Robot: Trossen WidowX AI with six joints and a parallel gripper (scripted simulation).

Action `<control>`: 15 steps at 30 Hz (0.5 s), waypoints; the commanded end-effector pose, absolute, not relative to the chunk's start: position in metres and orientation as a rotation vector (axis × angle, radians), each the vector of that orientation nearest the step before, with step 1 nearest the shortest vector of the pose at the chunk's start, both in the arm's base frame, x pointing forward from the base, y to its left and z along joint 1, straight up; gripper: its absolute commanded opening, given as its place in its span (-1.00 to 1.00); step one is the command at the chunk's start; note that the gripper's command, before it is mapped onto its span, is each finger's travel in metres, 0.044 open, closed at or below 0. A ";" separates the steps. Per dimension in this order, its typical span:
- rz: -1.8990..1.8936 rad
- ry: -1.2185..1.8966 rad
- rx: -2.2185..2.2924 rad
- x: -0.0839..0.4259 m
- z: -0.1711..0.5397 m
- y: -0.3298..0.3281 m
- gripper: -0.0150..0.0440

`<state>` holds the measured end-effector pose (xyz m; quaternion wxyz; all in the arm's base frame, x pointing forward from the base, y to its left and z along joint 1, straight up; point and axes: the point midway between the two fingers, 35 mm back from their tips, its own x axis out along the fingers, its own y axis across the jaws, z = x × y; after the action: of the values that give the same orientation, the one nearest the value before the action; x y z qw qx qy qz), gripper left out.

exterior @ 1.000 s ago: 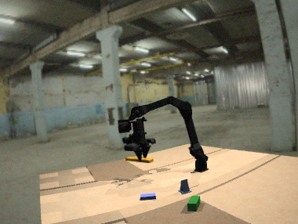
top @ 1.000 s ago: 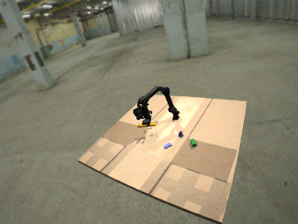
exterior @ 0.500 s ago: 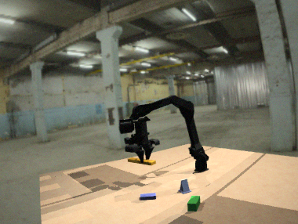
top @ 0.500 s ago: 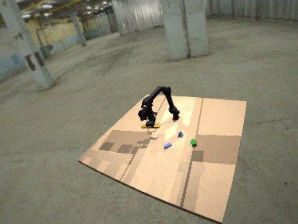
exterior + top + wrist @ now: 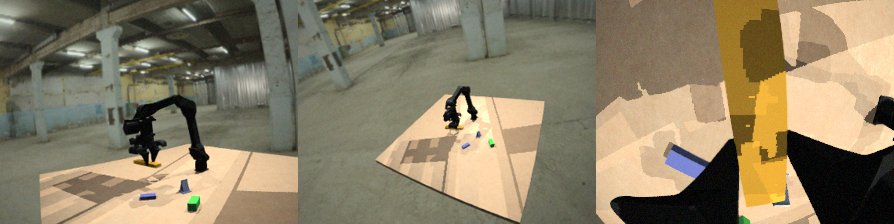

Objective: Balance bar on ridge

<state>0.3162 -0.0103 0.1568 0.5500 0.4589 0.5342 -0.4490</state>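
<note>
The yellow bar [image 5: 460,127] [image 5: 138,161] [image 5: 766,100] is held in the air above the table, roughly level. My gripper [image 5: 454,126] [image 5: 150,163] [image 5: 760,140] is shut on it, with one black finger at each long side. In the wrist view, most of the bar reaches beyond the fingers toward the top. The ridge, a small blue-grey wedge [image 5: 478,134] [image 5: 184,186] [image 5: 787,199], stands upright on the table, apart from the bar and nearer the exterior camera. In the wrist view the bar's near end hides most of the wedge.
A blue block [image 5: 466,146] [image 5: 148,196] [image 5: 686,164] lies flat near the ridge. A green block [image 5: 492,142] [image 5: 194,204] [image 5: 744,219] lies on the ridge's other side. The wooden table top [image 5: 482,184] [image 5: 219,188] carries patchy shadows.
</note>
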 end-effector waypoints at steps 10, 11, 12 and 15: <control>-1.130 1.229 1.164 0.309 0.158 0.044 -0.49; -1.135 1.226 1.169 0.308 0.158 0.048 -0.49; -1.140 1.223 1.175 0.307 0.158 0.051 -0.49; -1.155 1.215 1.191 0.304 0.158 0.063 -0.49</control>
<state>0.3089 0.0488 0.1571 0.5238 0.4883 0.5112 -0.4753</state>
